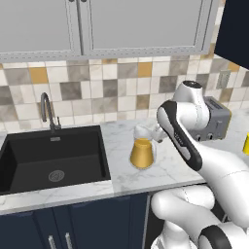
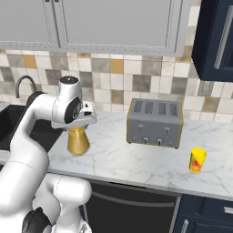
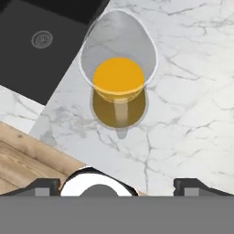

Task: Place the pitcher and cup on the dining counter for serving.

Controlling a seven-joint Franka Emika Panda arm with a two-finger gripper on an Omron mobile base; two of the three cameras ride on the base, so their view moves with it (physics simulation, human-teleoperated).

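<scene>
The pitcher (image 1: 142, 153) (image 2: 78, 140), clear glass with an amber lower body, stands upright on the marble worktop (image 1: 170, 168) just right of the sink. My gripper (image 1: 147, 132) (image 2: 84, 119) hangs just right of the pitcher, pointing down. In the hand view the pitcher (image 3: 119, 87) is seen from above, ahead of the fingertips (image 3: 43, 186), and my gripper (image 3: 119, 187) is open with nothing between its fingers. The yellow cup (image 2: 197, 160) (image 1: 246, 143) stands on the worktop to the right, past the toaster. The dining counter is out of view.
A black sink (image 1: 53, 160) (image 3: 45, 41) with a faucet (image 1: 47, 113) lies left of the pitcher. A silver toaster (image 2: 154, 122) (image 1: 214, 119) sits between pitcher and cup. Wall cabinets hang above the tiled backsplash. Wooden floor (image 3: 23, 155) shows below the worktop's front edge.
</scene>
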